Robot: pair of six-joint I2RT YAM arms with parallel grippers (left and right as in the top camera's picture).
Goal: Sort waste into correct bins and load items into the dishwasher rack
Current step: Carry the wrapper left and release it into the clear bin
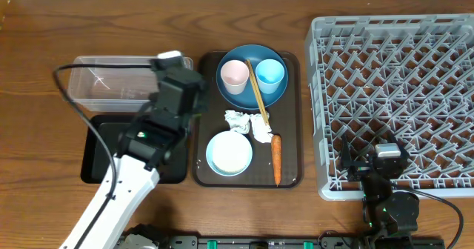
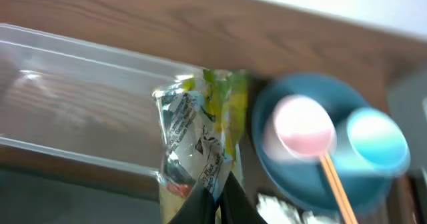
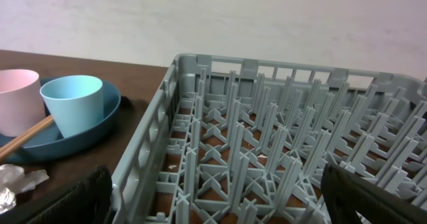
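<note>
Fingers of my left gripper (image 2: 215,199) clench the snack wrapper (image 2: 193,141) over the right end of the clear tub (image 2: 67,84) — sorting waste. Next, I judge: centre over it, let go. Right gripper (image 3: 213,184) gapes — idle.

I'm seeing a grey dishwasher rack (image 1: 392,93) against the brown wood-grain table (image 1: 44,41). I'm picking out a dark brown serving tray (image 1: 290,130), a pink cup (image 1: 235,75), a light blue cup (image 1: 269,72), a deep blue plate (image 1: 241,101), a pale blue bowl (image 1: 229,153), an orange carrot (image 1: 277,158) and white paper wads (image 1: 248,121). The snack wrapper (image 2: 193,137) is showing green-yellow and silver foil with dark print.
</note>
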